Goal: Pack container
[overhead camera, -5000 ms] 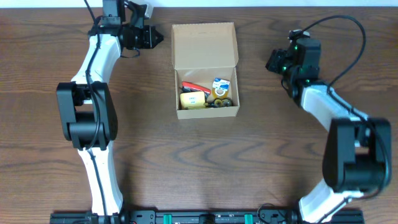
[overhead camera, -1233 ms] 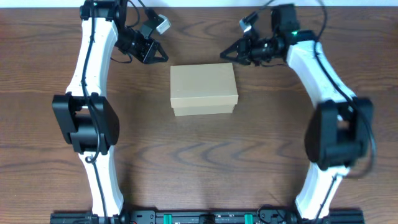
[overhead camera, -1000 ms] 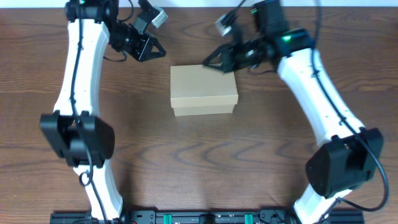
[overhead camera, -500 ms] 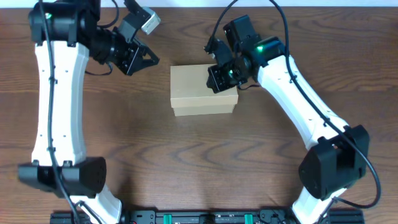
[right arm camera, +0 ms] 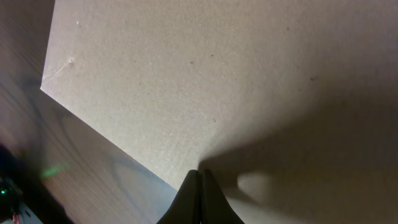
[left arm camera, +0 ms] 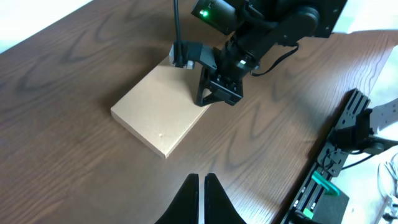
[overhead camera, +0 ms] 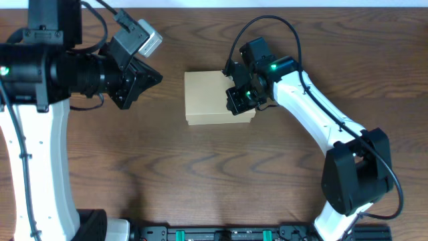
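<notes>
Closed tan cardboard box (overhead camera: 208, 97) has the right tool (overhead camera: 239, 100), pinched together, over its right end; left tool (overhead camera: 148, 77), also pinched together, hangs off left.

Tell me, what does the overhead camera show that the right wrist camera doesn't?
Only overhead: the whole closed box, and the left gripper off to its side, apart from it. Only right wrist: a close-up of the right gripper, shut, its tip right at the lid, with its shadow. Both: the tan cardboard and the brown table.
</notes>
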`<move>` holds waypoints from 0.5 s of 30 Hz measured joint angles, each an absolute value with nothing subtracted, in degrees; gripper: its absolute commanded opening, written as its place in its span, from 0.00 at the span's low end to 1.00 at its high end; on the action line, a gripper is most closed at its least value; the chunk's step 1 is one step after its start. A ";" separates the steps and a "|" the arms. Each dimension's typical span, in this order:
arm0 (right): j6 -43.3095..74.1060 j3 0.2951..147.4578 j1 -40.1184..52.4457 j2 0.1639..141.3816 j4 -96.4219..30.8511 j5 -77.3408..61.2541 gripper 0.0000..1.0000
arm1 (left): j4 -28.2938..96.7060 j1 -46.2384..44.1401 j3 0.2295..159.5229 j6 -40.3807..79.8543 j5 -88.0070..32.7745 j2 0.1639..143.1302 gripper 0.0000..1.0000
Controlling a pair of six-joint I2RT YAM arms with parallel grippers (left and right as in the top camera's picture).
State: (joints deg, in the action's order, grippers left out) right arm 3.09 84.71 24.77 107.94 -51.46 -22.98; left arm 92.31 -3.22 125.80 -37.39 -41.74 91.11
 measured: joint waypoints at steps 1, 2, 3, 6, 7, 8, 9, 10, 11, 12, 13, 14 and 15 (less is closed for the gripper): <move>3.11 84.66 24.77 107.94 -51.35 -23.07 0.01 | 92.31 -3.22 125.67 -36.95 -41.74 90.67 0.06; 3.11 84.66 24.77 107.94 -51.33 -23.09 0.01 | 92.31 -3.25 125.34 -36.36 -41.71 90.08 0.06; 3.11 84.66 24.77 107.94 -51.33 -23.14 0.01 | 92.31 -3.36 124.97 -35.90 -41.56 89.45 0.06; 3.11 84.64 24.77 107.70 -51.46 -23.88 0.01 | 92.31 -3.55 123.61 -34.50 -41.08 87.02 0.06; 3.16 84.66 24.77 107.53 -51.70 -24.16 0.01 | 92.31 -3.60 123.17 -34.15 -40.77 86.06 0.06; 3.20 84.66 24.77 107.18 -52.38 -24.64 0.01 | 92.31 -3.60 122.63 -33.54 -40.23 84.71 0.06; 3.25 84.64 24.77 106.32 -53.15 -24.93 0.01 | 92.31 -3.60 121.69 -32.93 -39.64 82.61 0.06; 3.36 84.64 24.77 105.06 -53.52 -24.97 0.01 | 92.31 -3.60 121.19 -32.75 -39.42 81.12 0.06; 3.51 84.64 24.77 102.85 -54.76 -24.69 0.01 | 92.31 -3.60 119.94 -32.49 -39.03 78.48 0.06; 3.70 84.64 24.77 100.18 -55.92 -24.23 0.01 | 92.31 -3.60 118.83 -32.34 -38.85 76.16 0.06; 3.84 84.64 24.77 97.56 -57.45 -23.68 0.01 | 92.31 -3.60 117.73 -32.29 -38.74 74.28 0.06; 3.92 84.66 24.77 94.17 -59.35 -22.96 0.01 | 92.31 -3.60 116.03 -32.21 -38.61 71.68 0.06; 4.03 84.68 24.77 90.39 -61.04 -22.24 0.01 | 92.31 -3.60 114.28 -32.29 -38.63 69.19 0.06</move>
